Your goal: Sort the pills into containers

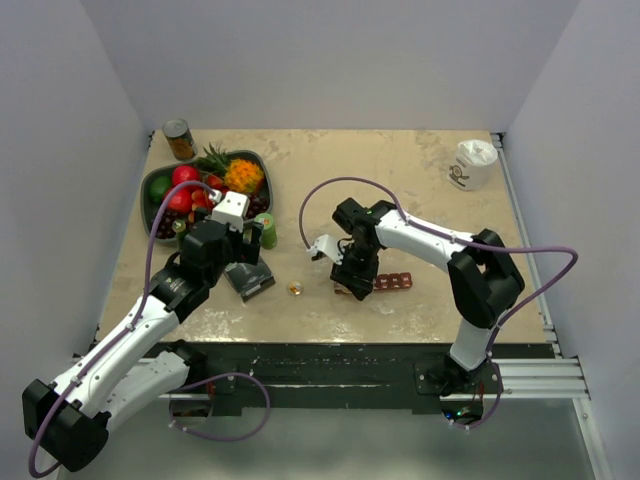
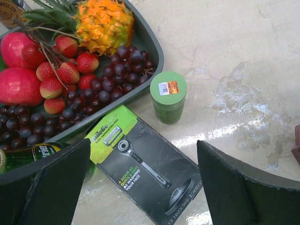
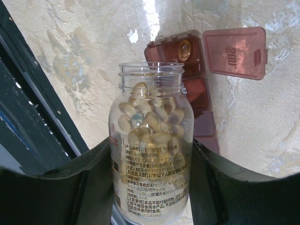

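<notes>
Idling left gripper: jaws wide, empty, well apart from strip.
Nearer right gripper: closed on one open bottle, mouth just short of strip's open end compartment.
Golden pills: many in bottle, one in strip.
Red strip: one; long axis runs along bottle; one lid open.

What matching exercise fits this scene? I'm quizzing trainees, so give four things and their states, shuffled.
1 pill bottle
2 pill organizer
3 green jar
4 razor box

A lying flat on the table
B one lid flipped open, a pill inside
C uncapped, gripped by the right end effector
D upright beside the fruit bowl

Pairs: 1-C, 2-B, 3-D, 4-A
</notes>
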`<state>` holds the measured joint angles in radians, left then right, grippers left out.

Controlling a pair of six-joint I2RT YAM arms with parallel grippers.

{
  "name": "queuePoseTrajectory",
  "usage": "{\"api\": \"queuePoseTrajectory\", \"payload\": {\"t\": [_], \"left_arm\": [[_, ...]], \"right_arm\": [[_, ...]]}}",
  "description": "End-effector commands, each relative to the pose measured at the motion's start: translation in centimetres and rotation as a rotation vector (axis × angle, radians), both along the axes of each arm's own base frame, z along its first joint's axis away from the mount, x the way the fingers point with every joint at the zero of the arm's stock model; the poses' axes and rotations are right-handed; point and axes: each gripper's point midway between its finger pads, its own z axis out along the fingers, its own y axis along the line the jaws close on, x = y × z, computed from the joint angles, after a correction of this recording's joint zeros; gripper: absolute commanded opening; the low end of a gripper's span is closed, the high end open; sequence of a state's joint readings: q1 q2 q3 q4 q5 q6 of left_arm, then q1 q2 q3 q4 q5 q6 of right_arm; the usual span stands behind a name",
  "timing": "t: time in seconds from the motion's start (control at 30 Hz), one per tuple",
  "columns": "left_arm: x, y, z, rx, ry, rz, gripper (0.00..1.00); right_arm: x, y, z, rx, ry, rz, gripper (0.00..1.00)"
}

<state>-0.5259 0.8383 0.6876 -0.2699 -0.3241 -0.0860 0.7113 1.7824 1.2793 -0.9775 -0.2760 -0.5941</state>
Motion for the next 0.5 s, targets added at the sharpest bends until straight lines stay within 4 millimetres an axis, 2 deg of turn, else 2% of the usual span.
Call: {"api": "queuePoseTrajectory", "payload": {"t": [0.0,0.47], "left_arm": [[0.4,-0.1,1.0,-0.034,-0.041,0.008,0.99],[0.4,-0.1,1.0,-0.038,-0.041,0.007,0.99]], "right_arm": [[-0.2,0.6,0.4,0.029,0.047,-0.021,0.02],[0.1,-0.2,-0.7,-0.001,0.085,-0.071,0.02]]}}
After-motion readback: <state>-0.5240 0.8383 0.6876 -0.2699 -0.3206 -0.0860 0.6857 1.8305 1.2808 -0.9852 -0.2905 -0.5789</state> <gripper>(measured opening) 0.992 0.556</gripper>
